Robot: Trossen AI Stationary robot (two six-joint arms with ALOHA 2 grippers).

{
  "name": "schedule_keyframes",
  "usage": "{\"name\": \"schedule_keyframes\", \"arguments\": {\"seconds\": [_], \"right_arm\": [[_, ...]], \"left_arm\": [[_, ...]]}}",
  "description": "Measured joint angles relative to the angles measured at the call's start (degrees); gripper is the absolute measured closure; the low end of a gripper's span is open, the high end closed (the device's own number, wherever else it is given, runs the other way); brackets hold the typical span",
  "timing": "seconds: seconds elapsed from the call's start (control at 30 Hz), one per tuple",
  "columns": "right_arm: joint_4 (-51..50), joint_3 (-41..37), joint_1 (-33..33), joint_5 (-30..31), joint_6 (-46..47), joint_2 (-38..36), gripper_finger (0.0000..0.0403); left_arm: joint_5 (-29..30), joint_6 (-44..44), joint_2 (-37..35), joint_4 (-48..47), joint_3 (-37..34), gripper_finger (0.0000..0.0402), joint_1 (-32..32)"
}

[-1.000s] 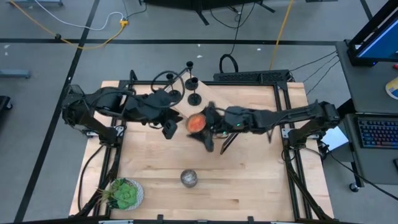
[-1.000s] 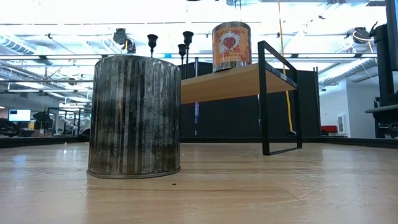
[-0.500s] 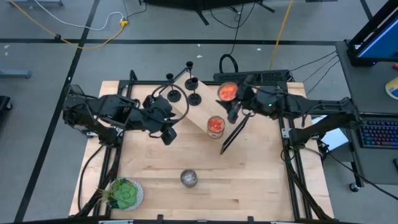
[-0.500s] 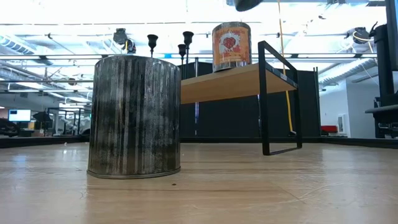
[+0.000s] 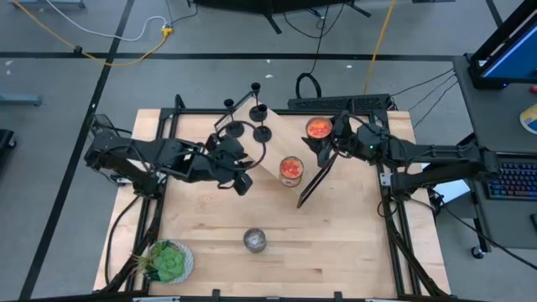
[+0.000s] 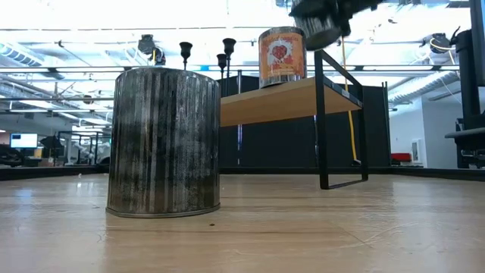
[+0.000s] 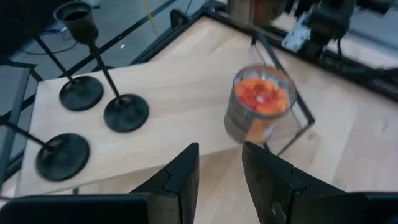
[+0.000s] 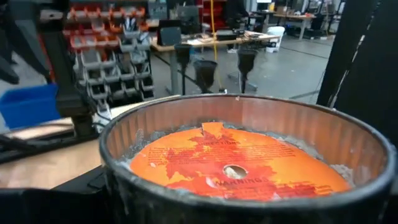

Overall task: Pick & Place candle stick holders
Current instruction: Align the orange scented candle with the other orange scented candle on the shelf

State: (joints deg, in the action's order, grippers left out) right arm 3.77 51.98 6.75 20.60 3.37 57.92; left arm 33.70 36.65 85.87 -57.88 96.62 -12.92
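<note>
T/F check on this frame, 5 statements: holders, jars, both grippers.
1. Three candle stick holders stand on the raised wooden shelf. True.
2. The right gripper holds an orange jar. True.
3. The left gripper grips a holder. False: it is open, holding nothing.
4. The silver jar sits on the shelf. False: it stands on the table.
5. A second orange jar stands on the shelf. True.

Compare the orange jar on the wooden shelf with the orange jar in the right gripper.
The orange jar on the shelf stands free near the shelf's end; the held orange jar sits in the right gripper, beyond the shelf's far edge. The left gripper touches neither. Both are squat with orange tops.
</note>
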Motion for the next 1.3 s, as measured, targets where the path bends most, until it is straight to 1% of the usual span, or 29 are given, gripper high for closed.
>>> {"name": "schedule_keyframes", "arguments": {"seconds": [0.13,0.27,0.43,0.6,0.7,0.8,0.83,0.93,1.0,1.1,1.13,1.3], "right_arm": [[8.9,-6.2,2.9,-3.9,3.3,-0.3,0.0069],[14.7,-11.0,5.4,-7.1,6.2,1.0,0.0069],[19.0,-14.3,6.3,-7.4,7.9,3.0,0.0069],[19.3,-14.9,6.4,-7.5,8.0,5.2,0.0069],[19.4,-14.9,6.4,-7.5,7.8,6.5,0.0069],[19.6,-14.9,6.4,-7.7,7.7,8.0,0.0069],[19.4,-14.9,6.4,-7.7,7.7,8.2,0.0069],[19.7,-14.9,6.4,-8.8,7.9,8.7,0.0069],[19.2,-14.9,6.3,-8.8,8.0,8.8,0.0069],[18.8,-14.9,6.3,-8.8,8.6,8.3,0.0067],[18.2,-14.9,6.3,-8.8,8.8,8.0,0.0067],[16.8,-14.9,6.3,-8.8,9.5,7.2,0.0068]], "left_arm": [[0.0,1.0,-0.1,2.8,-3.3,0.0275,1.1],[-0.2,2.2,-0.1,6.1,-6.5,0.0275,1.8],[-0.6,5.1,-0.7,9.0,-11.3,0.0275,2.0],[-0.8,6.8,-3.6,14.0,-17.6,0.0275,2.4],[-0.9,6.5,-6.1,22.2,-22.8,0.0275,3.0],[-1.9,6.5,-9.2,26.1,-28.6,0.0275,3.3],[-2.3,6.4,-9.9,29.0,-30.1,0.0275,3.5],[-2.8,7.5,-12.6,29.7,-34.3,0.0275,3.7],[-3.0,8.1,-13.8,32.4,-35.8,0.0275,3.7],[-3.0,9.2,-15.4,31.8,-38.2,0.0275,3.8],[-3.0,9.6,-15.8,33.0,-38.6,0.0275,3.8],[-3.0,10.0,-17.5,33.3,-40.3,0.0275,3.9]]}}
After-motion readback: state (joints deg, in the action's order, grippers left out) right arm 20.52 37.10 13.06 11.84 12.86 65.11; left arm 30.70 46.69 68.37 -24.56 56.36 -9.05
